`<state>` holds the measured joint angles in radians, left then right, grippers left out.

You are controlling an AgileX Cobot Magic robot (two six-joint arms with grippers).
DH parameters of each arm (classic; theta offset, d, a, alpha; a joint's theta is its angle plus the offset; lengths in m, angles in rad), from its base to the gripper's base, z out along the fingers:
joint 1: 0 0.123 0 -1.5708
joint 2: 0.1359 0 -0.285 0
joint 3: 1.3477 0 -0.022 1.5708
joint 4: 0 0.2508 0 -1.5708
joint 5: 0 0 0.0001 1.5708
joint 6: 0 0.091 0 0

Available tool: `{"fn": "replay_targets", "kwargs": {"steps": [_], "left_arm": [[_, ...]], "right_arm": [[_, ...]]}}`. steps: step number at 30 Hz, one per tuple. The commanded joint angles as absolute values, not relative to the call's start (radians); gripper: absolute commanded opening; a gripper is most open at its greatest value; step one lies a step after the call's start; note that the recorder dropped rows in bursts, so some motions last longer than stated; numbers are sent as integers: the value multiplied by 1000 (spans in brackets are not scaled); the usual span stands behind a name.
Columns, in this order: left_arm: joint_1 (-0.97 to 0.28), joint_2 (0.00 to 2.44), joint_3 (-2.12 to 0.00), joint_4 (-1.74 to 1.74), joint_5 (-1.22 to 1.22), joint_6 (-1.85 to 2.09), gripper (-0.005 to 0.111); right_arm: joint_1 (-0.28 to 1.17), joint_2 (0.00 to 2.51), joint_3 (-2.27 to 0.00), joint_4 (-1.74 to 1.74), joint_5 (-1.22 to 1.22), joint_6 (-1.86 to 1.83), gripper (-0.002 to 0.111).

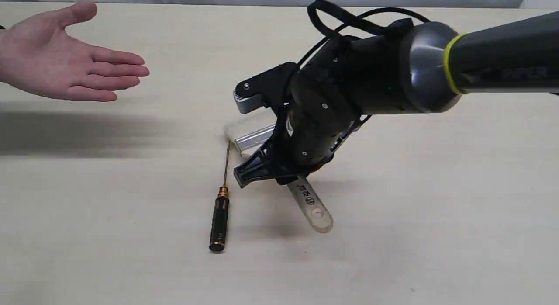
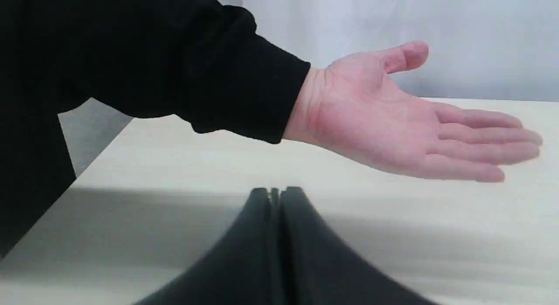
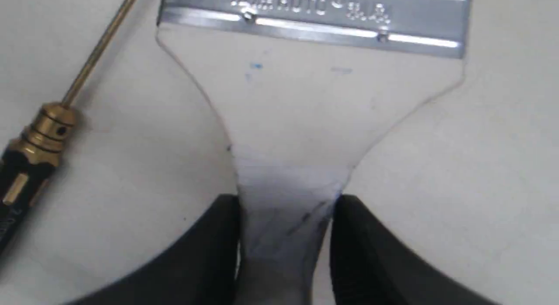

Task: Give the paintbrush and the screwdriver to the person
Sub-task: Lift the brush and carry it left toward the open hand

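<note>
The right hand (image 3: 286, 206) pinches the paintbrush (image 3: 305, 104) at its handle neck over the tabletop (image 1: 436, 230), bristles pointing far-left toward the person's palm (image 1: 48, 60) (well apart); the left hand (image 2: 276, 193), pressed closed and empty, sits nearer it.

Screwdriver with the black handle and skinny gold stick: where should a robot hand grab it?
Probably the black knurled handle of the slim screwdriver, coming straight down from above with the jaws closing across it. It lies flat on the pale table, and the handle is its thickest part; the thin bronze shaft would likely slip.
</note>
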<state>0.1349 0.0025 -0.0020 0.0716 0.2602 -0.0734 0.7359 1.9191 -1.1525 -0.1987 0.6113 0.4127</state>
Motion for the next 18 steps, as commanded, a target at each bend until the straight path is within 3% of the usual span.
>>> {"fn": "replay_targets", "kwargs": {"steps": [1,18], "left_arm": [[127,0,0,67,251,-75,0],[127,0,0,67,251,-75,0]], "right_arm": [[734,1893,-1151,-215,608,408,4],[734,1780,-1223,-97,581,305,4]]}}
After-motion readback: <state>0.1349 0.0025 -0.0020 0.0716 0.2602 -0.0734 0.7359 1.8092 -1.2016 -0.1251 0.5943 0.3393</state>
